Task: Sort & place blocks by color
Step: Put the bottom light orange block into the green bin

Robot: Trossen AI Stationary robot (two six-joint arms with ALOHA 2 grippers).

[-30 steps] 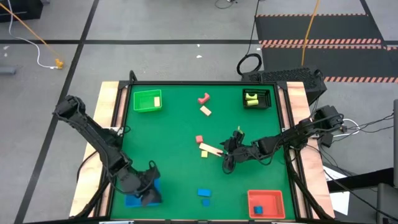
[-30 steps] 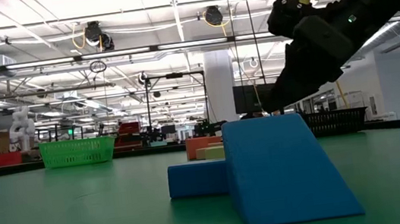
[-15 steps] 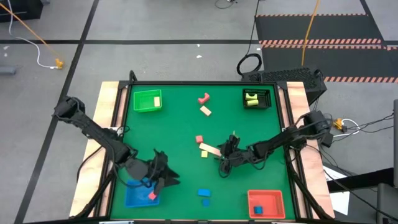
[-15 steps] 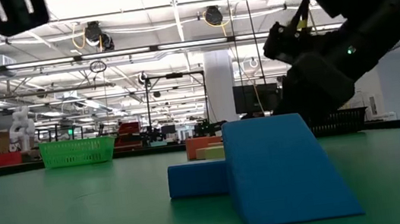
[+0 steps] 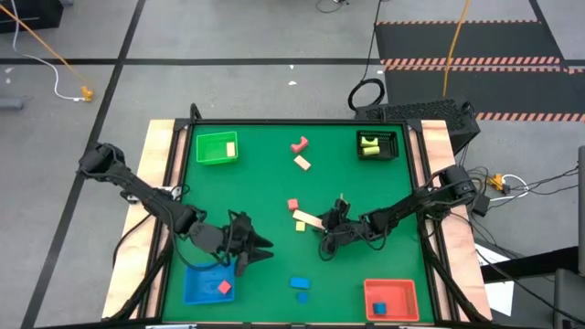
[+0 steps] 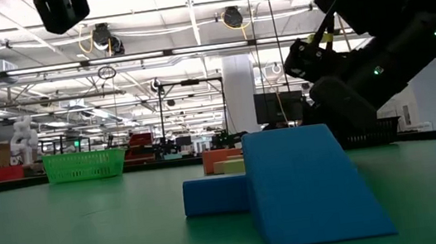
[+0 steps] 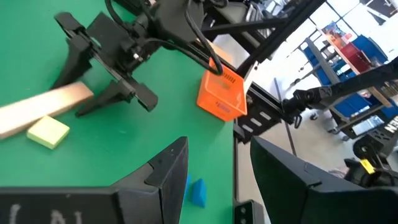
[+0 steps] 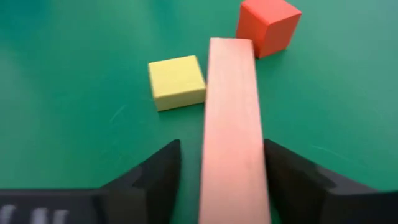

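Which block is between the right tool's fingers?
The long tan bar, lying between the right tool's open fingers. The yellow cube and red cube sit outside them.

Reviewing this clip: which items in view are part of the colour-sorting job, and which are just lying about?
Part of the job:
- tan bar, between the open right gripper fingers
- yellow cube
- red cube
- blue blocks
- green tray, black tray, blue tray, red tray
- left gripper, open and empty

Just lying about:
- yellow cable on the floor
- black cable coil
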